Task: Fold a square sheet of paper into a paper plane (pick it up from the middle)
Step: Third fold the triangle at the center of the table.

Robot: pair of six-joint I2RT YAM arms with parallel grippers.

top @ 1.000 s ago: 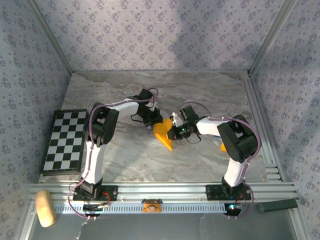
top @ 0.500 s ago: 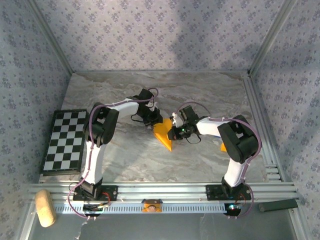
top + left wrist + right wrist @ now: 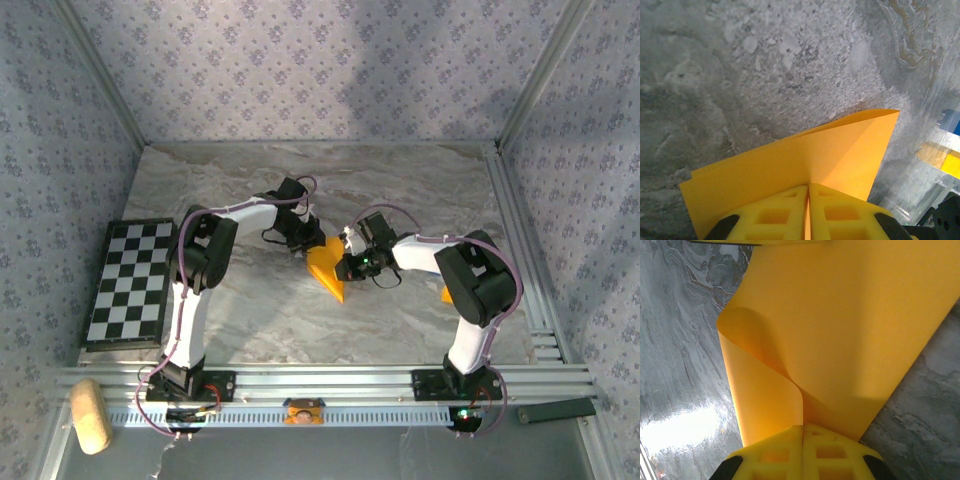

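The thin orange-yellow square sheet of paper (image 3: 327, 270) sat mid-table on the grey marbled tabletop (image 3: 420, 190), partly folded, caught between my two arms. From above it read as a wedge: broad end toward the far wall, sharp tip toward the near rail. So the long axis ran far-to-near, leaning slightly right.

My left gripper (image 3: 306, 242) had the far-left edge. My right gripper (image 3: 348, 266) had the right edge, approx. halfway down. Both sets of fingers were pressed together w/ paper nipped between them, no gap to speak of.

In the left wrist view my left gripper (image 3: 808, 189) bit a flat doubled layer. A crease ran away from the fingertips, and the sheet ended in a sharp corner up & to the right. In the right wrist view my right gripper (image 3: 802, 430) held a layer that rose from the pads and curled over in a soft loop to the left, not creased at all.

The relation that mattered: the unpressed curl lay straight ahead of my right fingers, between the 2 grippers, so the right arm was the nearer one to it. My guess at the next move was to bring that loop down flat along the long axis while the left pinch anchored the far side. I'd judge the folding early-to-mid, w/ no dart shape yet.
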